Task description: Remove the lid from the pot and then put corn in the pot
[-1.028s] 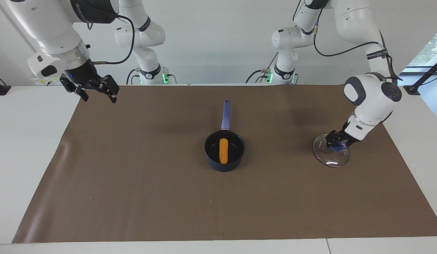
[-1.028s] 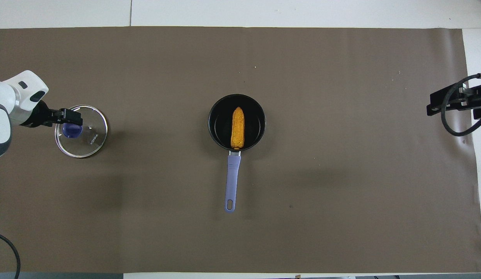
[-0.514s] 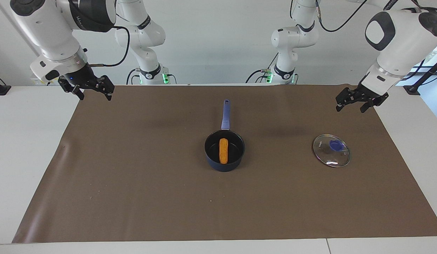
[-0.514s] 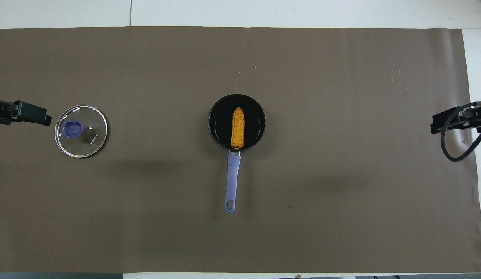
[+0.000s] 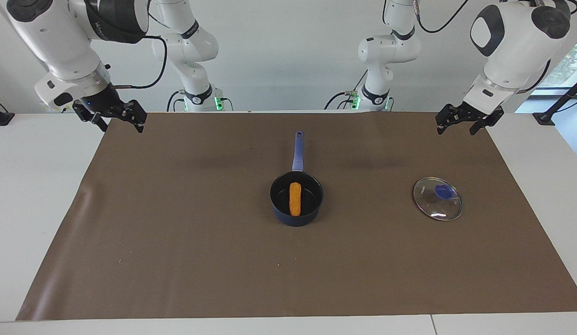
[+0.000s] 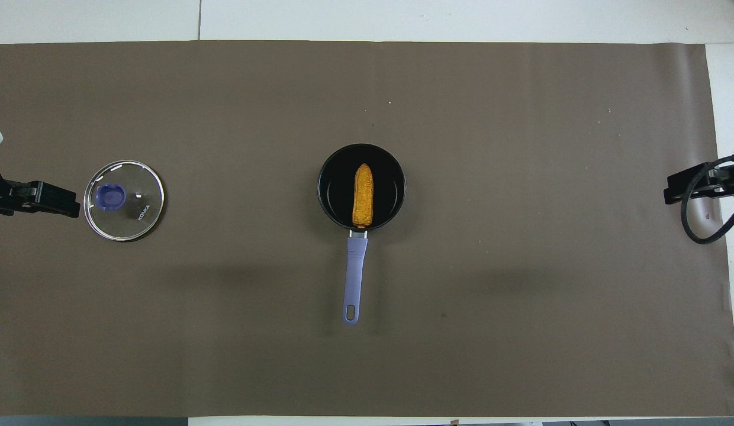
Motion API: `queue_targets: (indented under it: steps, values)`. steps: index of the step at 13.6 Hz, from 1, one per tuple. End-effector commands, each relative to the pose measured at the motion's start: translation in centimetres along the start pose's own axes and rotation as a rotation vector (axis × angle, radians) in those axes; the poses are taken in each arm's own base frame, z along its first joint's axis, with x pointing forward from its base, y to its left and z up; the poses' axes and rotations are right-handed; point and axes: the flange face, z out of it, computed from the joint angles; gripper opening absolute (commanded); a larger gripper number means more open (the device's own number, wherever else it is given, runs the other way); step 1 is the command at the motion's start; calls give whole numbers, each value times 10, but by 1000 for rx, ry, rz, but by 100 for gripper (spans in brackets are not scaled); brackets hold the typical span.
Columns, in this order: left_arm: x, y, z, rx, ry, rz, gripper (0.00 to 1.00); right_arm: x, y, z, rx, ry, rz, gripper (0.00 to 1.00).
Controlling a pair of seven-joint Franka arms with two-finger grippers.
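The dark navy pot (image 5: 296, 220) stands uncovered in the middle of the brown mat, its blue-purple handle (image 5: 298, 151) pointing toward the robots. The corn (image 5: 295, 198) lies inside the pot, also seen in the overhead view (image 6: 362, 195). The glass lid (image 5: 444, 211) with its blue knob (image 5: 442, 191) lies flat on the mat toward the left arm's end, apart from the pot (image 6: 331, 177). My left gripper (image 5: 456, 130) is open and empty, raised over the mat's left end. My right gripper (image 5: 122, 128) is open and empty, raised over the mat's right end.
A brown mat (image 5: 177, 260) covers most of the white table (image 5: 32, 195). The lid (image 6: 136, 213) lies next to my left gripper (image 6: 53, 201) in the overhead view. My right gripper (image 6: 681, 190) and its cable show at that view's edge.
My left gripper has let go of the lid's knob, risen and drawn back toward the robots. The lid stays on the mat. My right gripper has drifted slightly outward.
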Motion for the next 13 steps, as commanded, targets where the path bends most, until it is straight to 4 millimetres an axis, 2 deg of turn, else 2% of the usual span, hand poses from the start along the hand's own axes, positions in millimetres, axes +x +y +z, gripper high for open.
queue_targets:
  steps: [1, 13]
  values:
    - [-3, 4, -28, 17, 2, -39, 100, -3, 8, 1, 25, 0, -7, 100]
    - [-5, 10, -24, -25, -11, -35, 100, 0, 6, -3, 25, 8, -9, 100]
